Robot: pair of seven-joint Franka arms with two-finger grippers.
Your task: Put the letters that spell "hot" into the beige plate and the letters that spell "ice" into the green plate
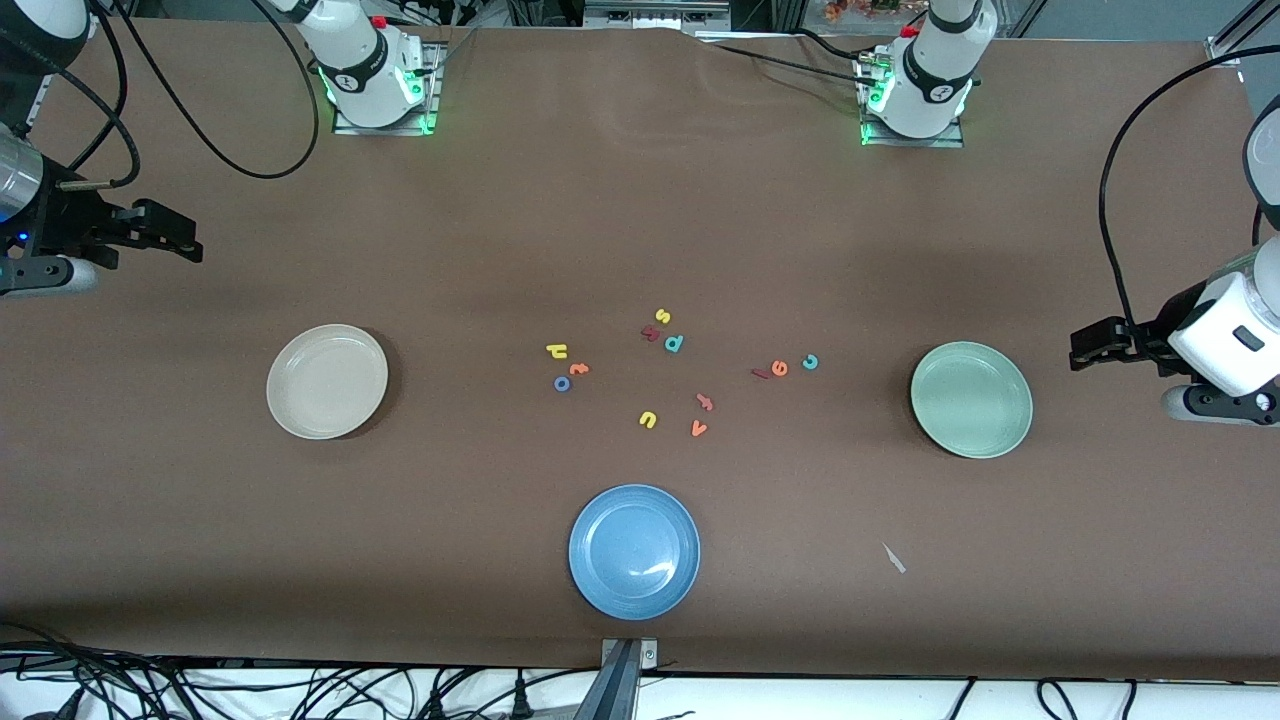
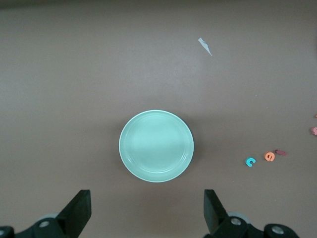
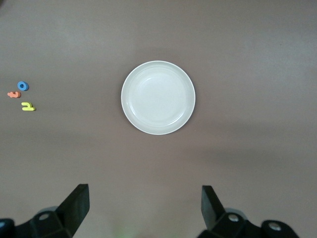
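The beige plate (image 1: pixel 327 381) (image 3: pixel 158 97) lies toward the right arm's end and holds nothing. The green plate (image 1: pixel 971 399) (image 2: pixel 156 146) lies toward the left arm's end, also bare. Between them, the yellow h (image 1: pixel 557 350) (image 3: pixel 28 106), orange t (image 1: pixel 579 369) (image 3: pixel 14 94) and blue o (image 1: pixel 562 384) (image 3: pixel 23 86) lie together. The dark red i (image 1: pixel 761 374) (image 2: pixel 281 152), orange e (image 1: pixel 779 368) (image 2: pixel 269 156) and teal c (image 1: pixel 810 362) (image 2: pixel 250 161) lie in a row. My right gripper (image 1: pixel 190 245) (image 3: pixel 144 206) hangs open over bare table by the beige plate. My left gripper (image 1: pixel 1080 350) (image 2: pixel 147 208) hangs open beside the green plate.
A blue plate (image 1: pixel 634 551) sits nearest the front camera. Loose letters lie mid-table: yellow s (image 1: pixel 662 316), a dark red letter (image 1: pixel 650 333), teal d (image 1: pixel 674 343), yellow u (image 1: pixel 648 419), orange v (image 1: pixel 699 428), another orange letter (image 1: pixel 705 402). A white scrap (image 1: pixel 894 558) lies near the green plate.
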